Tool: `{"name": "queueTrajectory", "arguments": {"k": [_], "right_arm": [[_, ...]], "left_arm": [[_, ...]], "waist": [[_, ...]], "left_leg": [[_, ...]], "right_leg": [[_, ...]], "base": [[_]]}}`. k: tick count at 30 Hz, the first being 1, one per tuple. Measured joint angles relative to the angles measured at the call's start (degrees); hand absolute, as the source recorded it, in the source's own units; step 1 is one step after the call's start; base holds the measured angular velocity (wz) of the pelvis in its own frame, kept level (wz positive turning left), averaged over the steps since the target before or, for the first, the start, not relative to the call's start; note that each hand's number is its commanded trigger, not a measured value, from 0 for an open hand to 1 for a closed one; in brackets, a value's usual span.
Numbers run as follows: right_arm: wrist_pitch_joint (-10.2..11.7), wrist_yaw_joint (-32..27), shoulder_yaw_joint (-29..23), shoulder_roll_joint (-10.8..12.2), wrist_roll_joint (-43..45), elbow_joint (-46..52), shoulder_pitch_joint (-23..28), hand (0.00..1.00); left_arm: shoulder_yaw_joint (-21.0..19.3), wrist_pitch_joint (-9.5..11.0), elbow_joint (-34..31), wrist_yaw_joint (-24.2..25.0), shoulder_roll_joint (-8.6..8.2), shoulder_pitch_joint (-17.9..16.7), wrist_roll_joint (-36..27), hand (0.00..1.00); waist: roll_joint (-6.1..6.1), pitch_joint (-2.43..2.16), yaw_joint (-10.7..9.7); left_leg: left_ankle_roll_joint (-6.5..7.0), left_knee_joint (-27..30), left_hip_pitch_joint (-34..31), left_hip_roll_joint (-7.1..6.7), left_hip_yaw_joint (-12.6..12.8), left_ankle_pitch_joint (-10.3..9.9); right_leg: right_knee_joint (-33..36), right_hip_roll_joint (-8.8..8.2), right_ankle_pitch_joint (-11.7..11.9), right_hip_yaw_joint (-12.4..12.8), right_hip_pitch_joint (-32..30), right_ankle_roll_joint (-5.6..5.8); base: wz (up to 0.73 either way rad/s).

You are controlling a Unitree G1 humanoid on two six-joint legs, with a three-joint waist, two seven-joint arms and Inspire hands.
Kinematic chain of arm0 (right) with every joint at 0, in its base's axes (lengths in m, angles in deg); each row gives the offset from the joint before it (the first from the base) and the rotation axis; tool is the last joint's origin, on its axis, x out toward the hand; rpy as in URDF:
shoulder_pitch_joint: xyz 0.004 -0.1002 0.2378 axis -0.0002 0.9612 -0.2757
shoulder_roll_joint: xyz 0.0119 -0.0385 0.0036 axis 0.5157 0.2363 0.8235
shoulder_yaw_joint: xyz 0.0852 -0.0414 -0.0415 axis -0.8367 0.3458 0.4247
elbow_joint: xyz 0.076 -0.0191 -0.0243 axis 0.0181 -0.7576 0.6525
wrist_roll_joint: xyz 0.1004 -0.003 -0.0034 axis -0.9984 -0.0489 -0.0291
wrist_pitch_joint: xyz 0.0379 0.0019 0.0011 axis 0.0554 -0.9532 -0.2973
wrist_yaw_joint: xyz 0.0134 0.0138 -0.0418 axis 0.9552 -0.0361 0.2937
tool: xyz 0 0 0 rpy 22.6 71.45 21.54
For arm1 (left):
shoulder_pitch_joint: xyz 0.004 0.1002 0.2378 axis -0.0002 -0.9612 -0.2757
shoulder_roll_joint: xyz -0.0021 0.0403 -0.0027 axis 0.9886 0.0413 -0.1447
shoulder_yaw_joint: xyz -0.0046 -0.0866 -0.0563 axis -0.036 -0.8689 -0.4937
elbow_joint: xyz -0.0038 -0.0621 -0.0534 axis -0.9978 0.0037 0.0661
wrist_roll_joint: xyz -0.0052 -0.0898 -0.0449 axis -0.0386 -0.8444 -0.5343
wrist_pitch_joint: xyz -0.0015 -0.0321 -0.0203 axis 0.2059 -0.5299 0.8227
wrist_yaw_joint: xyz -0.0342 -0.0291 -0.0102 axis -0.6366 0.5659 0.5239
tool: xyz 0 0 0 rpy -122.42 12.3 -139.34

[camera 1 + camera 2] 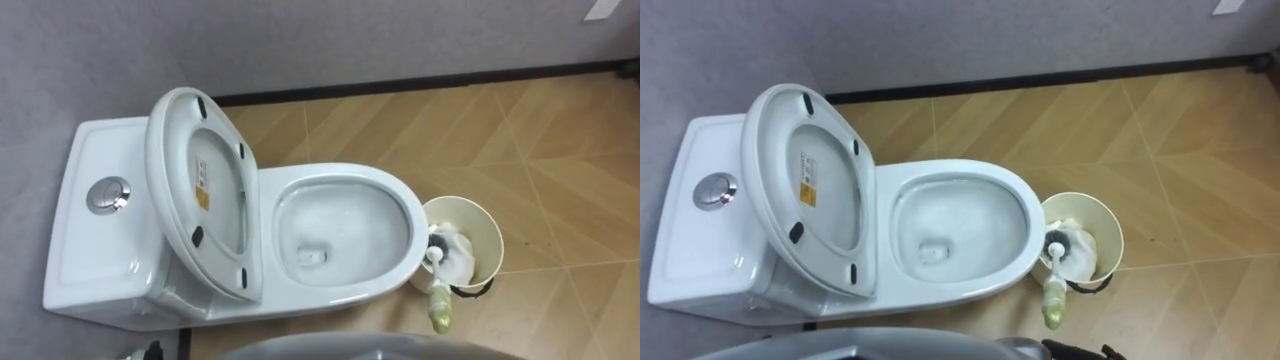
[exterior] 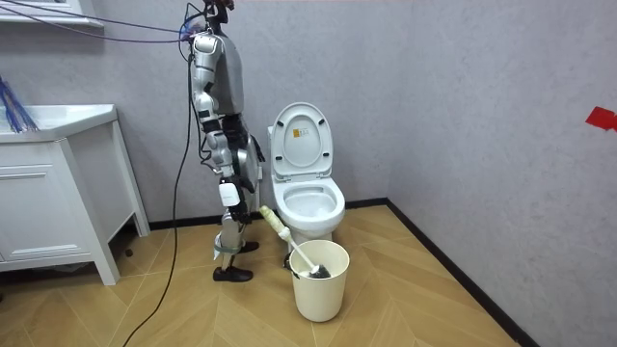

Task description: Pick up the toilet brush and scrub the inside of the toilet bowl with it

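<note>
L eye view: we see the toilet (image 1: 340, 175) w/ lid and seat raised and bowl open. The toilet brush (image 1: 437, 275) sits head-down in the cream bucket (image 1: 482, 225) just beside the bowl's front, its yellow-green handle leaning out over the rim toward us, and a sliver of the left hand (image 1: 146, 352) shows at the bottom edge, grip we can't tell. Room view: the robot stands at the toilet's side, on the view's left, right hand (image 2: 228, 197) hanging by its hip, apart from the brush; whether spread or curled, we can't tell.
</note>
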Motion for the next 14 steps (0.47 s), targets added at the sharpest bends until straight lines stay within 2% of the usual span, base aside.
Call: {"name": "queueTrajectory", "arguments": {"k": [5, 9, 14], "right_arm": [[0.05, 2.59, -0.1, -0.2, 5.73, -2.39, -0.55, 0.0], [-0.11, 4.22, -0.01, -0.91, 12.05, -4.49, -1.2, 0.0], [-2.65, 5.3, 1.8, -2.05, 18.96, -6.05, -1.29, 0.0]], "left_arm": [[-0.31, -0.62, 0.06, 1.4, 0.07, -0.6, 3.81, 0.0], [-0.49, -1.98, 0.1, 2.35, 0.04, -0.6, 7.18, 0.0], [-0.55, -3.8, 0.11, 3.88, 0.04, -0.56, 7.85, 0.0]], "waist": [[-0.49, 0.17, 0.09], [-0.68, 0.19, 0.37], [-0.44, 0.05, 0.35]], "left_leg": [[0.0, 0.0, 0.0, 0.0, 0.0, 0.0], [0.01, -0.03, 0.0, -0.04, -0.07, -0.01], [0.0, -0.1, 0.06, -0.05, -0.17, 0.0]], "right_leg": [[-0.1, 0.0, 0.0, 0.25, 0.01, -0.01], [-0.08, -0.02, 0.0, -0.08, 0.0, 0.0], [-0.04, 0.0, 0.0, -0.14, 0.04, -0.01]], "base": [[0.0], [0.0], [0.0]]}}
